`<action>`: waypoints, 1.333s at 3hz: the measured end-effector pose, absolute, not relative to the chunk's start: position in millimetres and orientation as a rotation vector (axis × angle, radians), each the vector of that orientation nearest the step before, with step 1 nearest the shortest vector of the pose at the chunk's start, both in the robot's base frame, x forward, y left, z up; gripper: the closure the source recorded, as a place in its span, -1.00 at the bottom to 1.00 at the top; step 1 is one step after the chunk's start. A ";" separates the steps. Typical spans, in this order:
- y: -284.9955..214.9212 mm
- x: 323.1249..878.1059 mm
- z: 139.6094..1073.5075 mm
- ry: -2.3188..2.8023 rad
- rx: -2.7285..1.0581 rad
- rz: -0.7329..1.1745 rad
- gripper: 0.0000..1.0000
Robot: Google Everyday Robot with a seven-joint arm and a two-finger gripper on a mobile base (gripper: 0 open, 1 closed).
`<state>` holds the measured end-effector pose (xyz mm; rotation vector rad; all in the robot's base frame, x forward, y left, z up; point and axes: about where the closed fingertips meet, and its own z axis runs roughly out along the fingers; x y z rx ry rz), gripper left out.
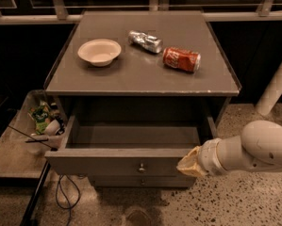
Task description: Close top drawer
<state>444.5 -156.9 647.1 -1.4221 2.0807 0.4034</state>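
The gripper [189,162], nearly closed, sits at the top drawer's [112,163] right end, where an off-centre push could jam it.

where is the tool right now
The tool is low on the right of the camera view, by the right end of the open top drawer, right of its knob.

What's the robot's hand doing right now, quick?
Gripper: at the right end of the pulled-out top drawer's front; it is nearly closed.
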 end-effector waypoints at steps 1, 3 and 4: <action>-156.9 444.5 647.1 2.081 -1.422 0.403 0.70; -149.9 432.9 646.3 2.093 -1.442 0.438 -0.20; -149.0 449.2 643.2 2.083 -1.418 0.434 -0.68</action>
